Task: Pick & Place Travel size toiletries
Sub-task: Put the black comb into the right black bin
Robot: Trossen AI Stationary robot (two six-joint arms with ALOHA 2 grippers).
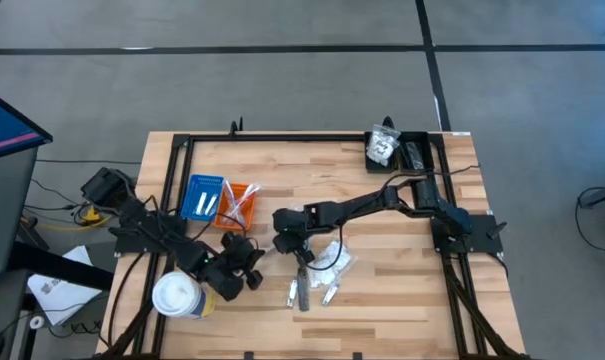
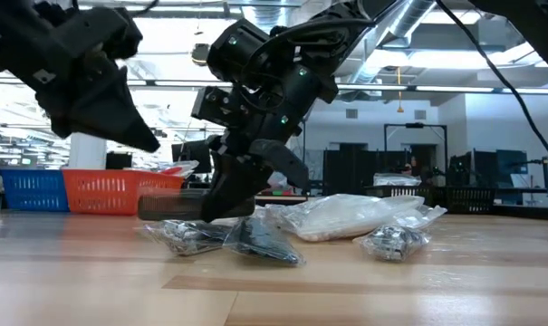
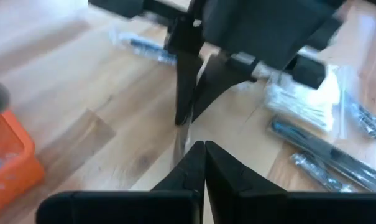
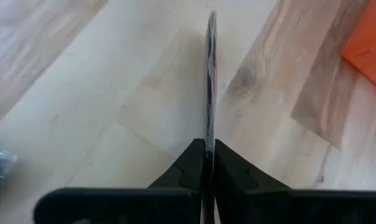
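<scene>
High view: a blue tray (image 1: 202,197) and an orange tray (image 1: 239,204) sit side by side near the table's (image 1: 382,290) left edge, each with thin light sticks in it; what kind cannot be told. A dark bin (image 1: 402,150) at the far right corner holds a crinkly clear packet. A white cup (image 1: 177,296) with its lid on stands at the near left. Mid-table lies a heap of packets (image 1: 332,260), clear film over white contents, with wrapped sticks (image 1: 312,293) just in front. The right gripper (image 4: 207,149) is over the heap's left side, fingers pinching a thin dark flat stick (image 4: 209,81) edge-on above the wood. The left gripper (image 3: 204,149) hovers just left of it, fingers pressed together on nothing
</scene>
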